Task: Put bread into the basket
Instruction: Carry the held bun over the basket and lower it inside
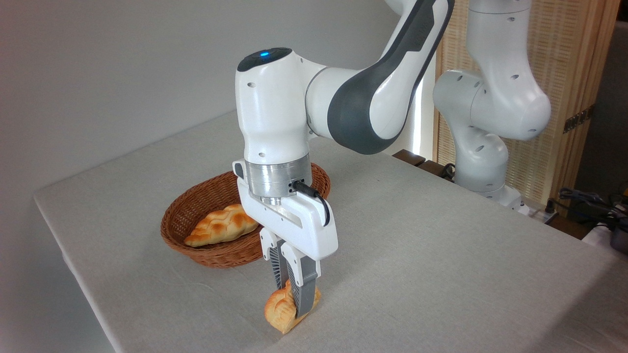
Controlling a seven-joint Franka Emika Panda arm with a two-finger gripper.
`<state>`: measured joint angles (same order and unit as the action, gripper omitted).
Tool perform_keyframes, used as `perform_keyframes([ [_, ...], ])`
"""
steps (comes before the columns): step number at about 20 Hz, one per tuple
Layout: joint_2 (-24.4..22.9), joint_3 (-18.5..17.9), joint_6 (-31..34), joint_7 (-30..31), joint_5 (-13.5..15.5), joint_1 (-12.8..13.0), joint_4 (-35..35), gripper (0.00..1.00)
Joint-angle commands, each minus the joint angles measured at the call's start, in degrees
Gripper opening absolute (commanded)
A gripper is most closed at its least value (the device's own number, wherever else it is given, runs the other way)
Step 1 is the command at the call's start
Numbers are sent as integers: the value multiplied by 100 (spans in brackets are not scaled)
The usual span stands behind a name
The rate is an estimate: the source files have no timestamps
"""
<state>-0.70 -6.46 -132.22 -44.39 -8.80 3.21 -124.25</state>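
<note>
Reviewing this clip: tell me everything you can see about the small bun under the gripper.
The bread is a small golden-orange bun with a lumpy, ridged surface and a paler lower edge; it looks glossy, perhaps a plastic replica. It sits on the cloth-covered table, near the front edge, in front of the basket and outside it. It looks tilted, its lower tip on the cloth. The gripper comes straight down on it, jaws closed on its upper middle; one finger hides part of it. Nothing else touches it.

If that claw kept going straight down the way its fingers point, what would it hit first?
The end effector points straight down and is already closed on the bun. Directly beneath is only the table, which the bun seems to be touching or nearly touching, so the bun would press into it.
</note>
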Motion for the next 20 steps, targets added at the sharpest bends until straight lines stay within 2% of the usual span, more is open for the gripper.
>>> perform_keyframes([
  [1, -53, -57, -93, -18, -8, 4, -12, 22],
  [3, -123, -66, -93, -26, 176, 4, 6, 22],
  [6, -185, -75, 29, -26, 668, -5, 172, 23],
  [8, -211, -84, 528, -35, 835, -14, 444, 23],
  [14, -298, -22, 2945, 17, 1494, -14, 1604, 24],
  [17, -483, 13, 3316, 192, 2012, 13, 1641, 24],
  [19, -501, 231, 3440, 526, 2312, 39, 1641, 25],
  [20, -501, 389, 3475, 701, 2365, 39, 1623, 25],
])
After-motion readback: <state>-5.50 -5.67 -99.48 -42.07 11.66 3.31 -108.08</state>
